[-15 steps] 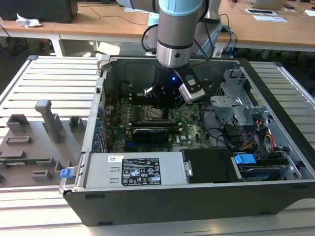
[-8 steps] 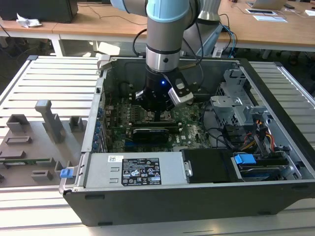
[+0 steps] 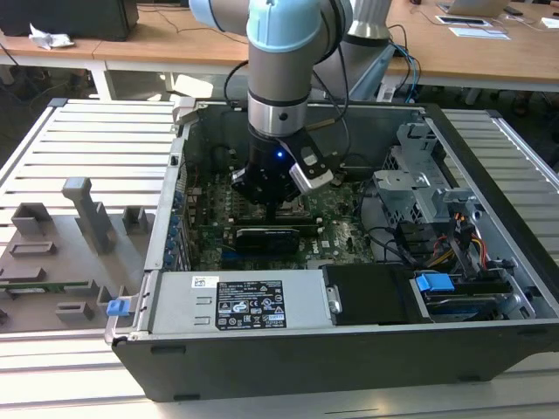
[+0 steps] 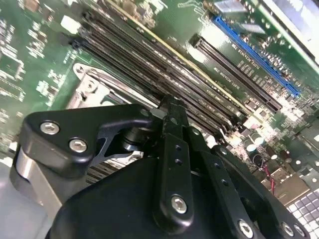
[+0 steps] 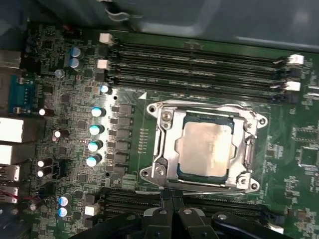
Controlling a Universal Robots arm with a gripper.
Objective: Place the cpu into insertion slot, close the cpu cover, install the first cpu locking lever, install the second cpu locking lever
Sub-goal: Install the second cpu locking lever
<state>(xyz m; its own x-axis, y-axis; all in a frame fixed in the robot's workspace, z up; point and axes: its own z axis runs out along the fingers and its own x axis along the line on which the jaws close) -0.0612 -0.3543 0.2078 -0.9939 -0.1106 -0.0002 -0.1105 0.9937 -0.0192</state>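
Note:
In the first wrist view the cpu [image 5: 204, 149] lies flat in the insertion slot [image 5: 152, 172], its pale metal face showing through the window of the cpu cover [image 5: 165, 144]. The cover is down over it. One thin wire lever [image 5: 199, 104] runs along one side of the socket, and another lever [image 5: 209, 187] runs along the side nearest the fingers. My gripper [image 5: 173, 198] is shut with nothing visible between its fingers, its tips right at that nearer lever. In the second wrist view the gripper [image 4: 172, 107] hangs beside a socket corner [image 4: 92, 89]. The exterior view shows the gripper [image 3: 273, 209] low over the motherboard [image 3: 336, 229].
Long black memory slots [image 5: 199, 59] flank the socket on both sides. A black card [image 3: 266, 236] lies just in front of the gripper in the exterior view. The case walls [image 3: 166, 218], a labelled power supply [image 3: 249, 301] and a drive cage [image 3: 415, 188] hem in the board.

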